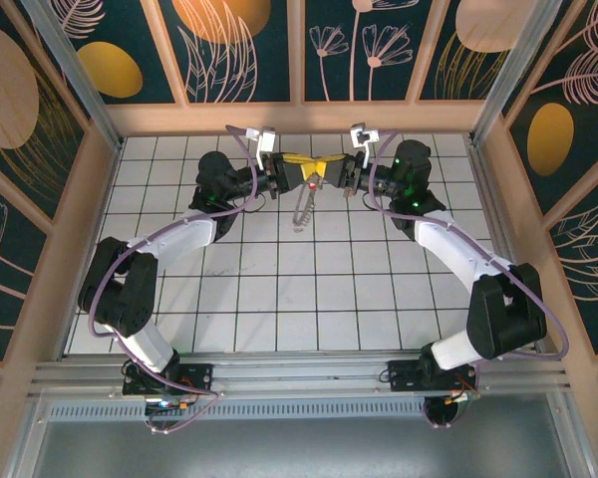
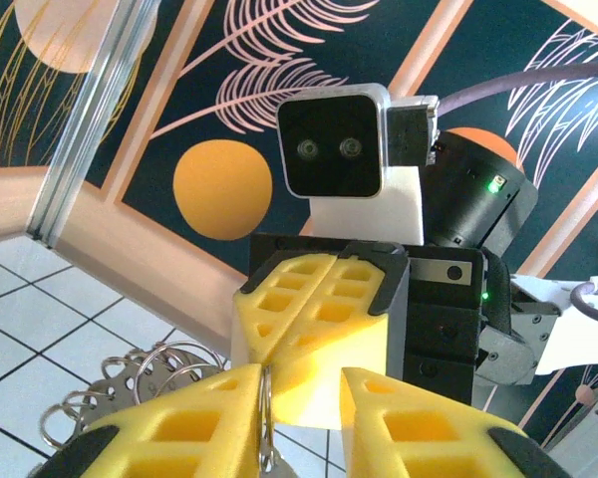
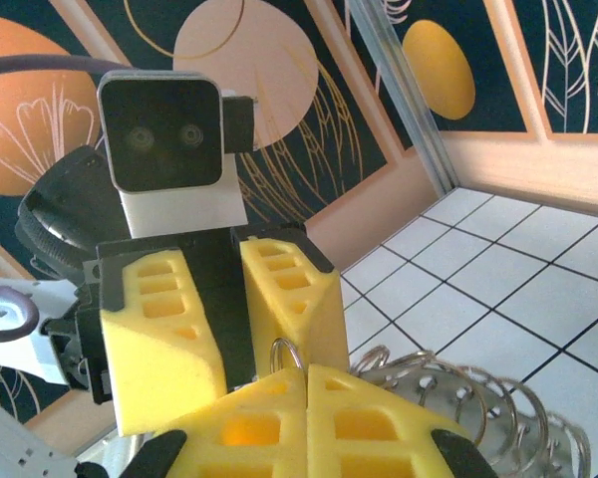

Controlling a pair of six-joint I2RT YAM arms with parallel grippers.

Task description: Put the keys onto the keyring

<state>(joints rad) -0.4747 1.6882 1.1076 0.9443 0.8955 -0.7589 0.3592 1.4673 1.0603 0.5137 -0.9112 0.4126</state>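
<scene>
Your right gripper (image 3: pixel 304 381) is pinched tight on the keyring (image 3: pixel 434 383); your left gripper (image 2: pixel 301 386) faces it, jaws slightly apart.

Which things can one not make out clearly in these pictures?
Small red-headed key: top view, too small; blade not discernible.
Floppy chain of grey metal rings: left wrist view, partly behind the left hand.
Whether key sits on rings: top view, too small.
</scene>
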